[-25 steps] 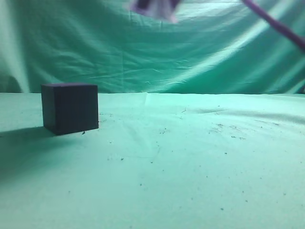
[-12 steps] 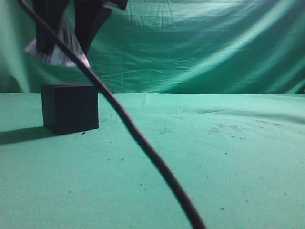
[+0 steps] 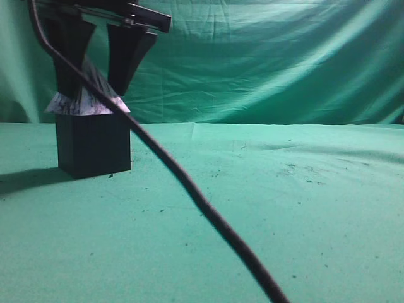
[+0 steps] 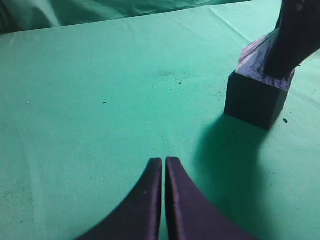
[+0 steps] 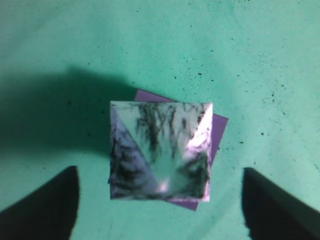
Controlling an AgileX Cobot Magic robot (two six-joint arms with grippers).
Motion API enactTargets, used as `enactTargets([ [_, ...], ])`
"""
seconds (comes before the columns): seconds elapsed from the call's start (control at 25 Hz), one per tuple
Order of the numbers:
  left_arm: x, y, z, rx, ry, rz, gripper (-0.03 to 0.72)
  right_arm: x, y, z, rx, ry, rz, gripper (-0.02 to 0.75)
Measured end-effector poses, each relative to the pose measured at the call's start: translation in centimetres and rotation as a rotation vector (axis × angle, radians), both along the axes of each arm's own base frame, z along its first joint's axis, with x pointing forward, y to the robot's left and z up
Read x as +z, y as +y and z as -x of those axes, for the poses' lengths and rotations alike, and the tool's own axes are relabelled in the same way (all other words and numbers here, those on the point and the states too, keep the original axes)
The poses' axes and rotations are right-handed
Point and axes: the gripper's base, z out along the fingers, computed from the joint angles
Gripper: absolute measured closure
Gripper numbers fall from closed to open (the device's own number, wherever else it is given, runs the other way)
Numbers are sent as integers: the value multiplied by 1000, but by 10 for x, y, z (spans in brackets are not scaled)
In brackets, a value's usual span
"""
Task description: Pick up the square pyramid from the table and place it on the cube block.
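The square pyramid (image 3: 88, 101), white with black marbling, sits on top of the dark cube block (image 3: 93, 145) at the left of the table. My right gripper (image 3: 95, 85) has reached across and hangs over it, with one finger on each side of the pyramid. In the right wrist view the pyramid (image 5: 160, 150) covers most of the cube (image 5: 220, 131), skewed a little to it, and the gripper (image 5: 159, 175) is open with both fingers well clear. My left gripper (image 4: 163, 161) is shut and empty over bare cloth. The cube (image 4: 255, 102) and pyramid (image 4: 252, 57) are to its upper right.
A green cloth (image 3: 284, 208) covers the table and the backdrop. The right arm's black cable (image 3: 189, 183) runs slantwise from the upper left down to the bottom middle of the exterior view. The cube's shadow lies to its left.
My right gripper carried the pyramid from the top middle to the left, then lowered it onto the cube. Its fingers now stand apart from the pyramid.
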Motion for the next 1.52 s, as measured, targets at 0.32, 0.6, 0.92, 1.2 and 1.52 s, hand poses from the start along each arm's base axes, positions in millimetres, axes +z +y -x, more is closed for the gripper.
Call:
enactTargets([
  [0.32,0,0,0,0,0,0,688,120,-37,19,-14,-243,-141,445],
  [0.6,0,0,0,0,0,0,688,211,-147,72,-259,-385,-265,738],
  [0.92,0,0,0,0,0,0,688,186,-246,157,-381,-399,-371,738],
  [1.2,0,0,0,0,2,0,688,147,-292,206,-386,-472,-513,738],
  [1.52,0,0,0,0,2,0,688,112,-318,236,-388,-486,-599,738],
])
